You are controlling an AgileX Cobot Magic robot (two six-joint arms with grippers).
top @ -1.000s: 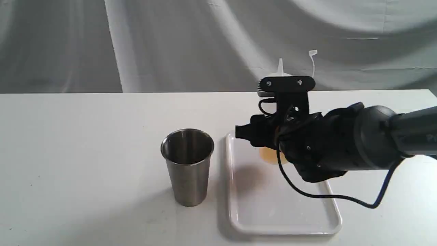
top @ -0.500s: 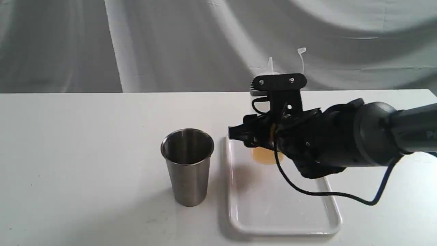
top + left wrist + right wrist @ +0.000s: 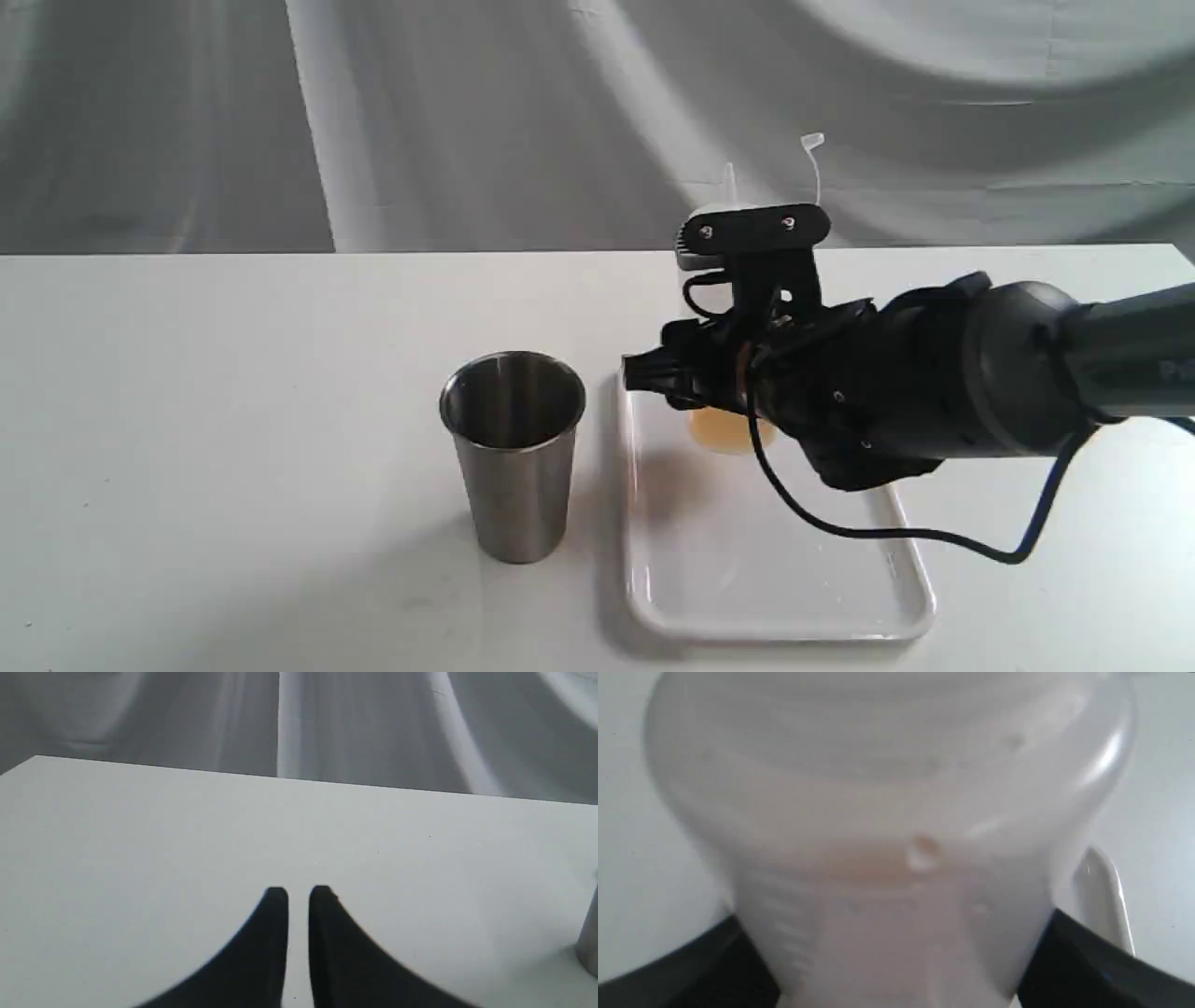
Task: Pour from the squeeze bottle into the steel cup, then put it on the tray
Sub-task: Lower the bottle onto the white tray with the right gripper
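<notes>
The squeeze bottle stands upright in the air over the far left part of the tray, its amber base showing below my right gripper, which is shut on it. Its nozzle and cap strap rise above the wrist camera mount. In the right wrist view the bottle fills the picture between the two black fingers. The steel cup stands upright just left of the tray, apart from the bottle. My left gripper is shut on nothing above bare table, with the cup's edge to one side.
The white table runs back to a grey draped cloth. A black cable hangs from the right arm over the tray's right side. The left arm does not show in the exterior view.
My right gripper has carried the bottle to the left, toward the cup, keeping it upright. The cup, the tray and the left gripper have stayed put.
</notes>
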